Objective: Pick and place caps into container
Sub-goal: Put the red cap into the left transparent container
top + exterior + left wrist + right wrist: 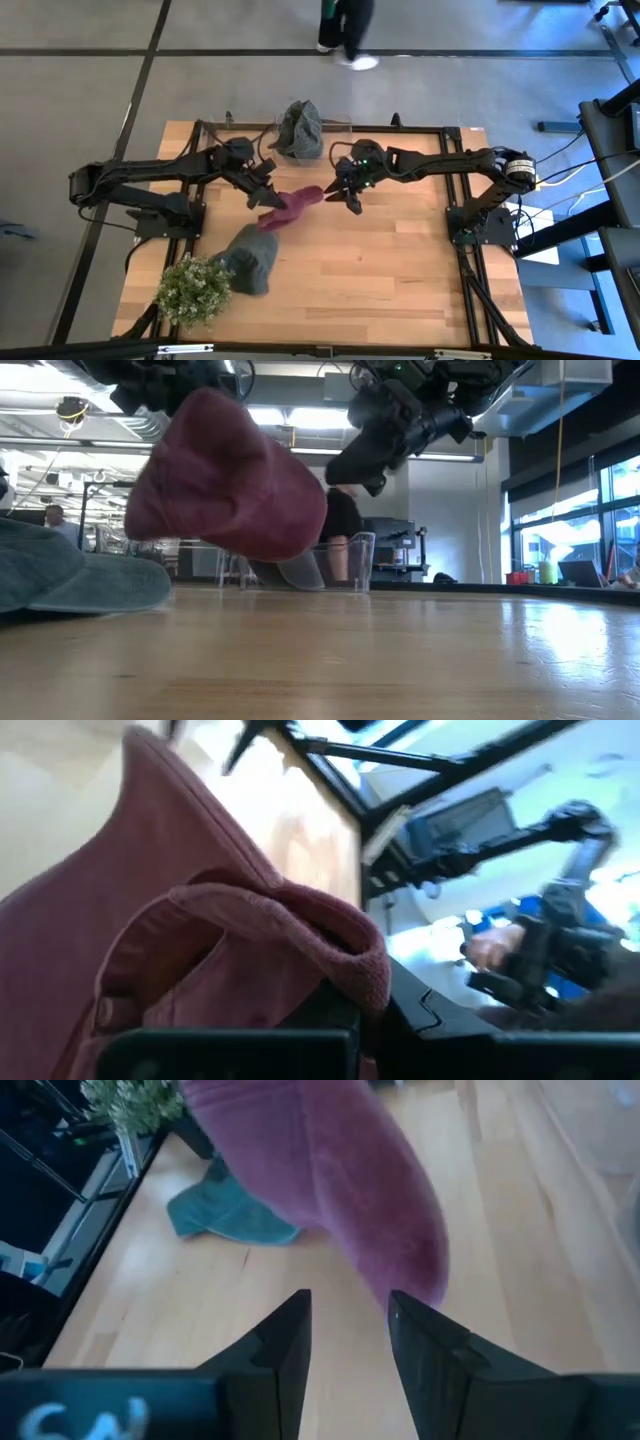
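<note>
While lifted, maroon cap [292, 207] in left gripper [268, 197]

Left arm reaches in from its side, its gripper [263, 190] clamped tight and lifted off the table. Right arm stretches across to meet it, wrist angled down, right gripper [352, 196] hanging close by with fingers [285, 1342] parted, nothing between them.

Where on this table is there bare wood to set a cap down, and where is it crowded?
The widest bare table lies right of the grey-green cap and plant, under the right arm. The far middle is crowded: the container with a cap inside, the maroon cap in the left hand, and the right hand beside it.
</note>
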### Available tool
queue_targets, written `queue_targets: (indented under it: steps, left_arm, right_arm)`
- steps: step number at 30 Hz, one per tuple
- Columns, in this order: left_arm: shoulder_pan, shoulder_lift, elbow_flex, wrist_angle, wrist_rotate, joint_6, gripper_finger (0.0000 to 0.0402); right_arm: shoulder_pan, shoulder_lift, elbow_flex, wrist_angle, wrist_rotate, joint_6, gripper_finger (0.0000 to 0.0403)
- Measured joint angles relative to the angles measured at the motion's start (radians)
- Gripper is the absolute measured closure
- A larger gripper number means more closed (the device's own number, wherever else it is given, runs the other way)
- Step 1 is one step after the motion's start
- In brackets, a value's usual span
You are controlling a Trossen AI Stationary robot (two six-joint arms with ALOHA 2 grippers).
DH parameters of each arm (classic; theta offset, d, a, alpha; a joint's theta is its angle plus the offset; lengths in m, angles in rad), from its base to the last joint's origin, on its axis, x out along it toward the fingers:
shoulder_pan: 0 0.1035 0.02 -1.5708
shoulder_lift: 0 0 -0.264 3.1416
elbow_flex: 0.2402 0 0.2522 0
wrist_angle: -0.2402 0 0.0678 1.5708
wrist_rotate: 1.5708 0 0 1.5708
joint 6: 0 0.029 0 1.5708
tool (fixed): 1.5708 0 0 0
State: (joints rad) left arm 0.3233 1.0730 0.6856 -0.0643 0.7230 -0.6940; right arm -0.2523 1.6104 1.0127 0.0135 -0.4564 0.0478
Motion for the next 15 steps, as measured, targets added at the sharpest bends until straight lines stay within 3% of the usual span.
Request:
queue_targets:
  steps: [9,15]
  left_arm:
    - [-0.001,0.000,0.000,0.025,0.065,-0.023,0.0398]
    - [-0.001,0.000,0.000,0.124,0.084,-0.035,0.0398]
  right_arm:
    - [0.000,0.000,0.000,0.022,0.033,0.023,0.0267]
    - [0.000,0.000,0.000,0.020,-0.050,0.050,0.0267]
